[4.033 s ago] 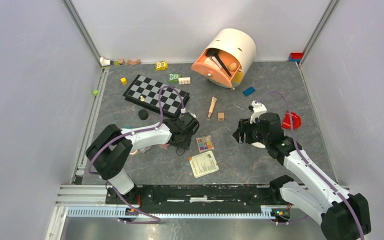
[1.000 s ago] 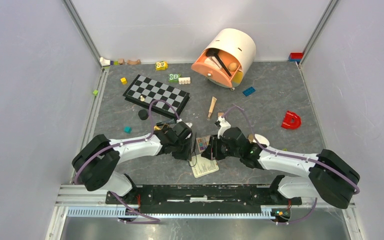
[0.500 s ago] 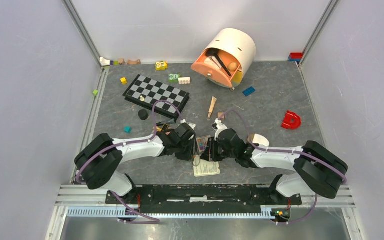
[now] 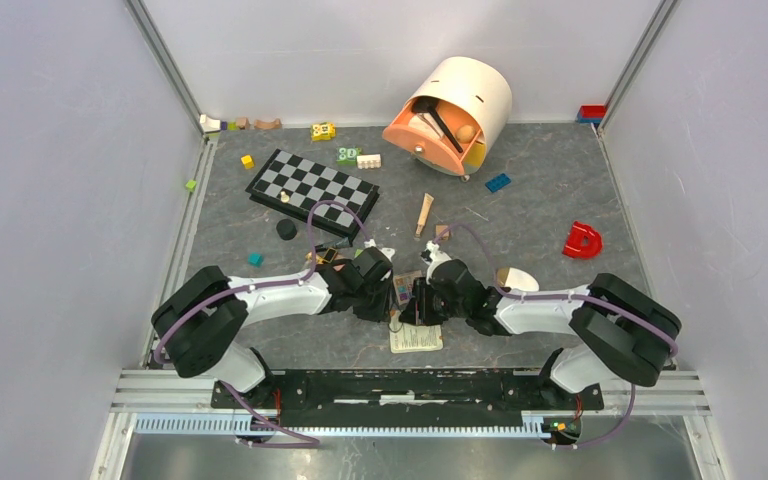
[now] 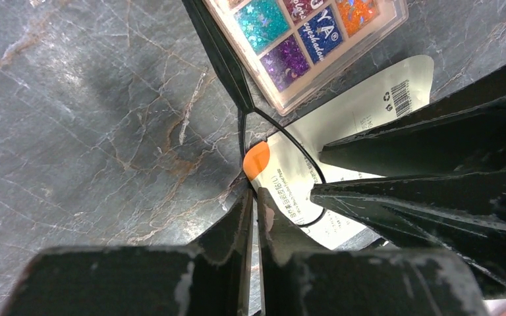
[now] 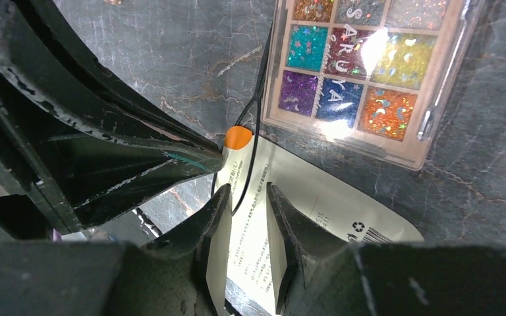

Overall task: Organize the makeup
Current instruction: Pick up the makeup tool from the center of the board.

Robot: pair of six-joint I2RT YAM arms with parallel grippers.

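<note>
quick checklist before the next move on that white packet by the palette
1. Left fingers closed at the white packet's orange tab corner: ok.
2. Left fingers actually pinching the packet: cannot tell.
3. Right fingers closed on the packet edge: not ok, a gap shows.
4. Black loop clear of the fingertips: not ok, it runs beside both.
5. Multicolour eyeshadow palette free of the fingers: ok.

The multicolour eyeshadow palette (image 6: 369, 72) carried the lettering "SARUYA" across its glitter pans, with "eyeshadow" in script beneath. The white packet (image 5: 342, 118) bore a barcode (image 5: 402, 99), a recycling sign (image 6: 358, 227) and fine print, illegible apart from "(L)".
</note>
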